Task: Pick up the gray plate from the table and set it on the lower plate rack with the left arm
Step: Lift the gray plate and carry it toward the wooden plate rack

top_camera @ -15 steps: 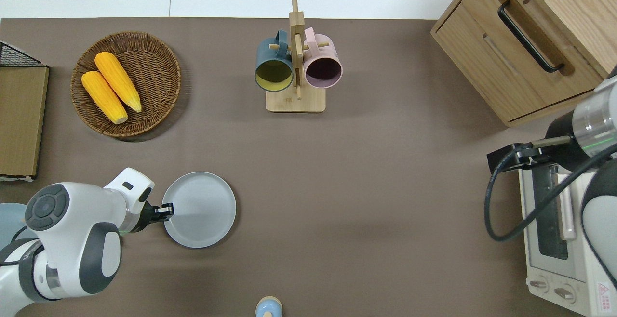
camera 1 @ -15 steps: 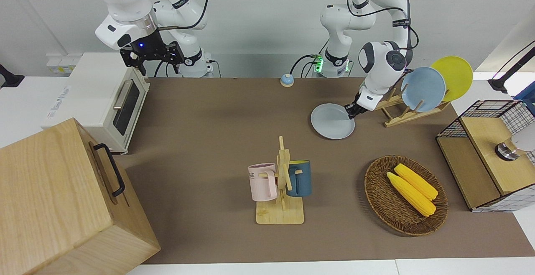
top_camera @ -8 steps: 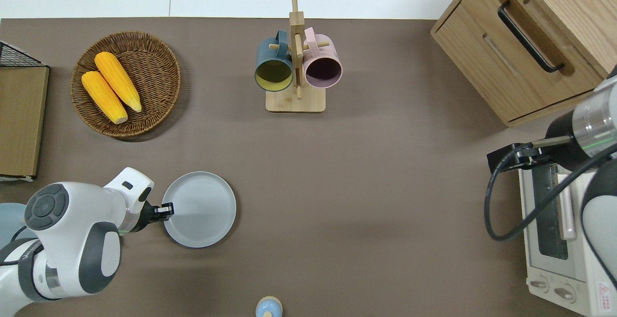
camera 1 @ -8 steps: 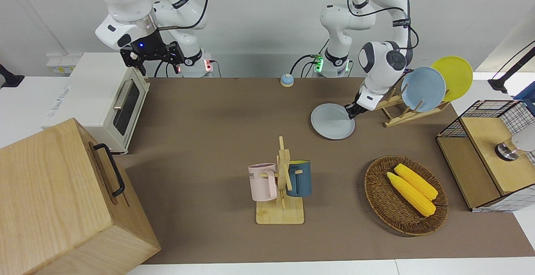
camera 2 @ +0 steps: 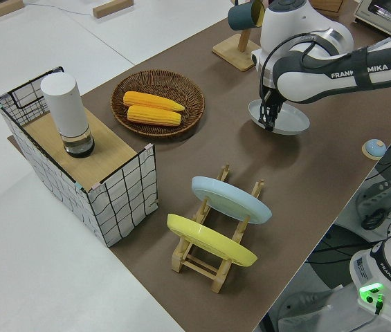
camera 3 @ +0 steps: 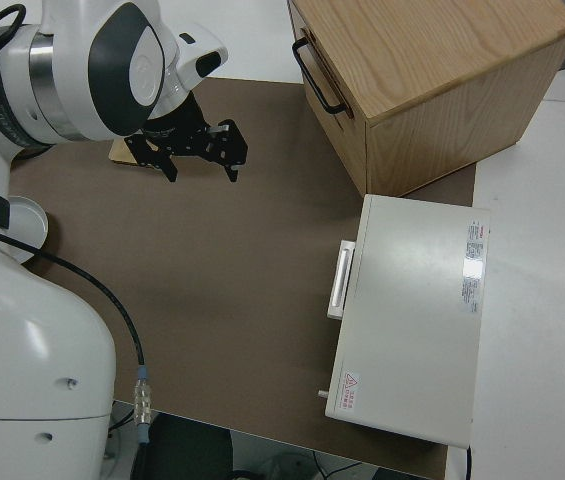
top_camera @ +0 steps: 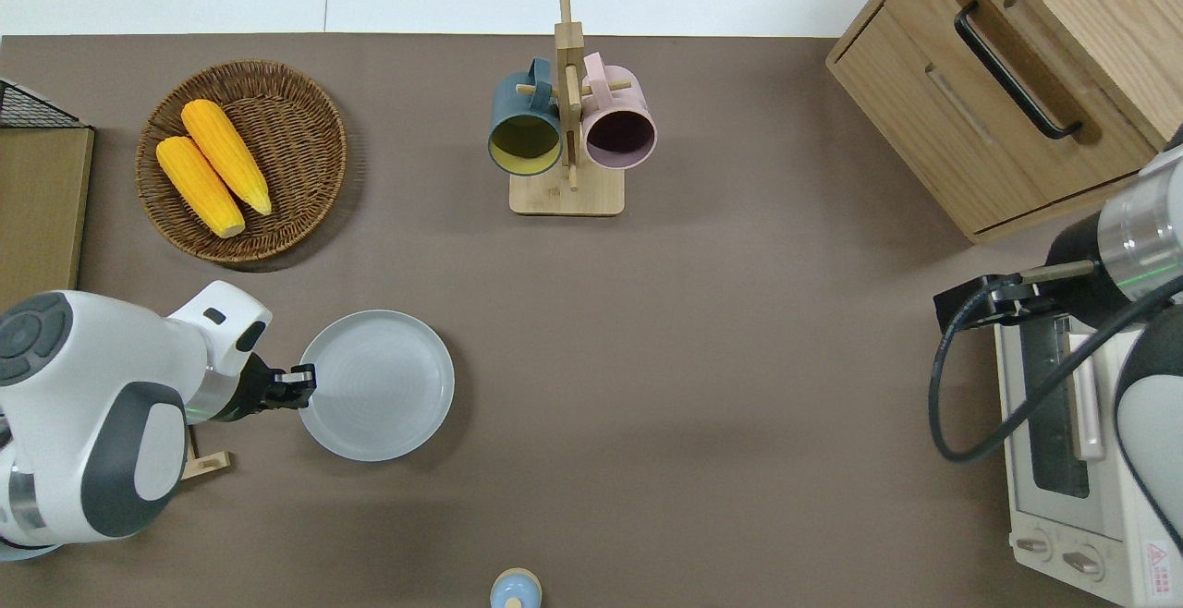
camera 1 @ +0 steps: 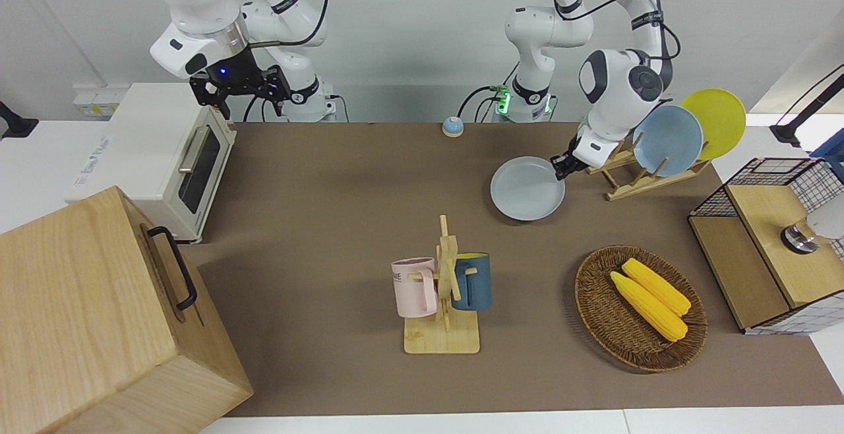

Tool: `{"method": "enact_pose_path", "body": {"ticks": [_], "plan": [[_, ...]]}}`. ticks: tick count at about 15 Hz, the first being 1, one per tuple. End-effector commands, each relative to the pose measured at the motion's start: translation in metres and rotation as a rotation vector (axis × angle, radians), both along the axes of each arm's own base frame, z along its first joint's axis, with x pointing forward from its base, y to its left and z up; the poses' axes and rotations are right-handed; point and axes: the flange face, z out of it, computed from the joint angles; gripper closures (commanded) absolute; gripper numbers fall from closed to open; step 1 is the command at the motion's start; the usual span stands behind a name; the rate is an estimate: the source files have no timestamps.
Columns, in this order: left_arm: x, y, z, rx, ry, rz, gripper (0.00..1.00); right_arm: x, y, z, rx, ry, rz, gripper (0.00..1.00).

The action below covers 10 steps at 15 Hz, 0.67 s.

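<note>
Front view: gray plate (camera 1: pixel 525 188) gripped at its rim by left gripper (camera 1: pixel 562 165), fingers closed on the edge; plate beside lower plate rack (camera 1: pixel 636 178), toward the right arm's end.

Overhead view: plate clear of the table, shadow beneath.

Left side view: rack holds light-blue plate (camera 2: pixel 231 199) and yellow plate (camera 2: pixel 211 240).

Right side view: right gripper (camera 3: pixel 197 152) parked, fingers spread, empty.

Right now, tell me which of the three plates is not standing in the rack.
The gray plate. It is gripped at its rim by the left gripper, while the light-blue plate and the yellow plate stand slanted in the wooden rack.
</note>
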Motion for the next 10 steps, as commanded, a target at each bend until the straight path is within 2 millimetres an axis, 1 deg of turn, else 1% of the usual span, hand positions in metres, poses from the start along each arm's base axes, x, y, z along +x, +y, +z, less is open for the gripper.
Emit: {"method": "enact_pose_path", "body": {"ticks": [1, 6, 7, 9, 10], "plan": [[0.013, -0.004, 0.049, 0.002, 0.047, 0.002, 1.00, -0.002, -0.002, 0.003, -0.007, 0.002, -0.014, 0.017], [0.018, 0.003, 0.108, -0.005, 0.096, -0.009, 1.00, -0.002, -0.002, 0.003, -0.007, 0.002, -0.014, 0.017], [0.019, 0.010, 0.121, -0.008, 0.096, -0.001, 1.00, -0.002, -0.002, 0.003, -0.007, 0.002, -0.014, 0.017], [0.020, 0.013, 0.138, 0.001, 0.097, -0.004, 1.00, -0.002, -0.003, 0.004, -0.008, 0.000, -0.016, 0.017], [0.019, 0.016, 0.144, 0.037, 0.099, -0.013, 1.00, -0.002, -0.002, 0.004, -0.008, 0.000, -0.014, 0.017]]}}
